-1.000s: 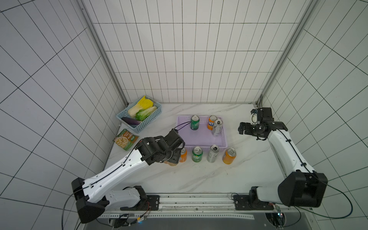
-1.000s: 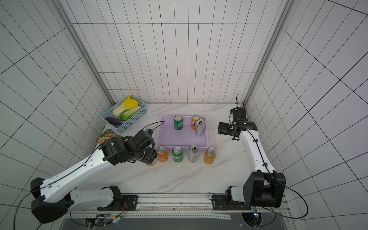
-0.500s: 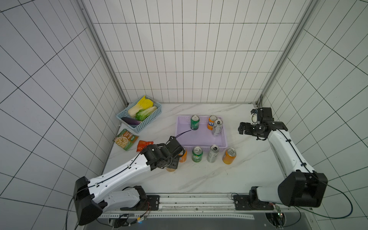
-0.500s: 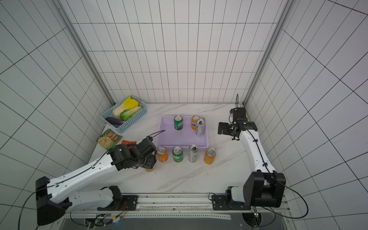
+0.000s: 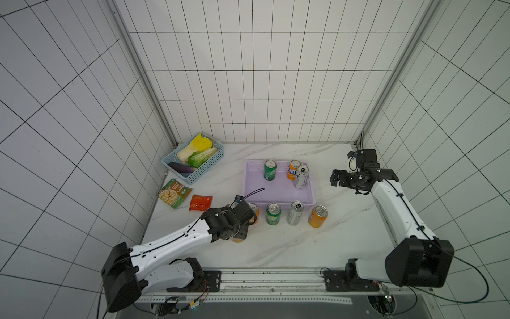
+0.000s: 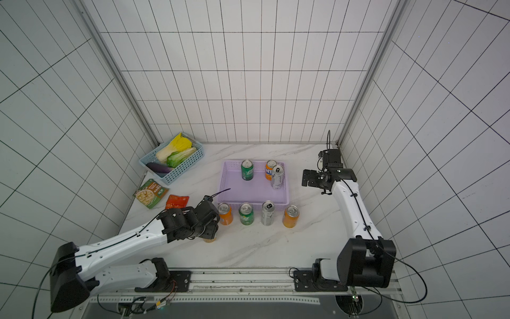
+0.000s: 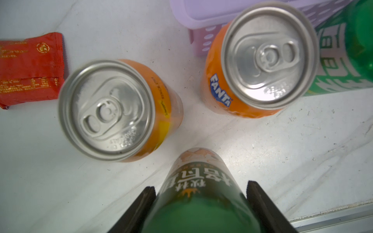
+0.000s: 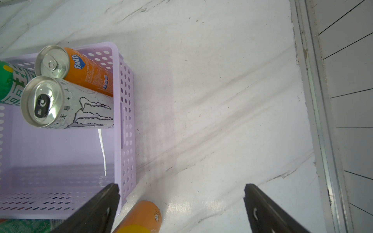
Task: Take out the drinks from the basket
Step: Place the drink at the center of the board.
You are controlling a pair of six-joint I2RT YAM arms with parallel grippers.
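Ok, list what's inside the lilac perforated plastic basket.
Three upright drinks along its far side: green metal can, orange metal can, slim silver-white metal can partly covering the orange one's side.

Soft, even light leaves faint shadows, both top views bow the wall tiles (image 5: 63,116) at the edges, and the left wrist view blurs an orange can (image 7: 107,110).

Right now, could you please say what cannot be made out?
Held green can: top cropped in left wrist view, mostly under the left end effector in both top views.
Orange can beside it: under the left arm in both top views.
Green can in the basket: cropped in right wrist view.
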